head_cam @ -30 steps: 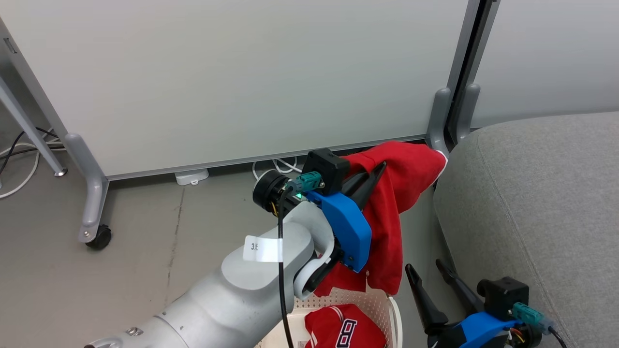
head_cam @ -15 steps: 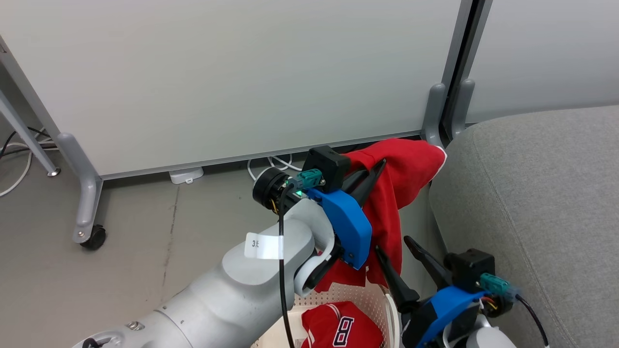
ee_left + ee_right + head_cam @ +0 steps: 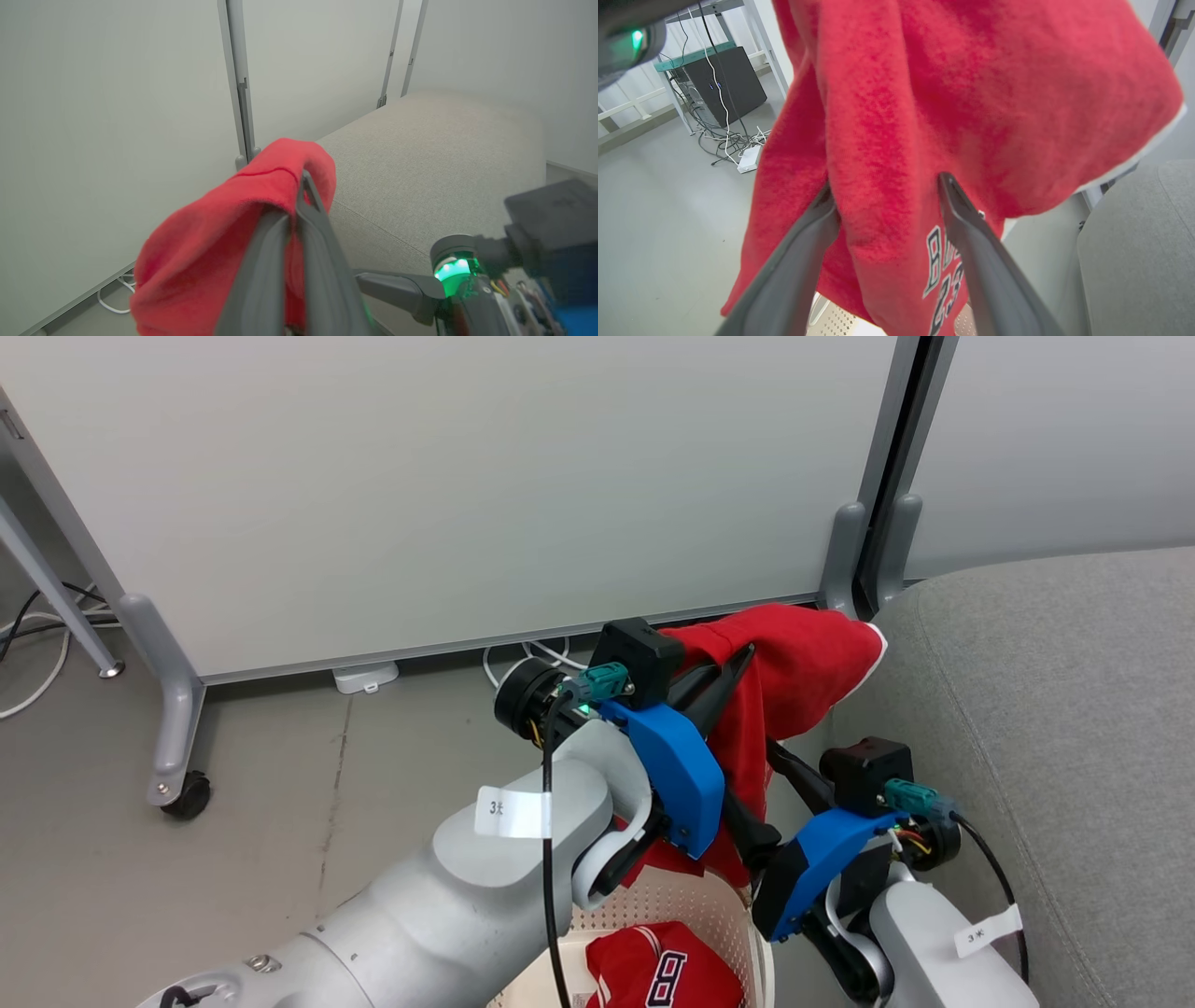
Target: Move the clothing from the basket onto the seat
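Two grippers work one red jersey [image 3: 794, 663]. The left gripper [image 3: 738, 663] has its jaws pressed together, pinching a bunched fold; the cloth drapes over and past the fingertips and hangs down below them. Left wrist view shows the same pinch: fingers shut and fabric humped over the tips, with the seat [image 3: 420, 154] beyond and to the right of those jaws.

The right gripper [image 3: 752, 775] sits lower, under the left one, with its jaws spread wide and a hanging fold of the jersey between the two fingers. In the right wrist view both fingertips [image 3: 945, 184] lie against the cloth, which bulges through the gap — navy-and-white lettering shows just below it.

The basket [image 3: 686, 905] is below both sets of jaws, and a second jersey [image 3: 644, 971] with a number 8 lies inside it. In the head view the seat is right of the right jaws. The held jersey's white-trimmed edge is just beside the seat's corner — I cannot tell if they touch.
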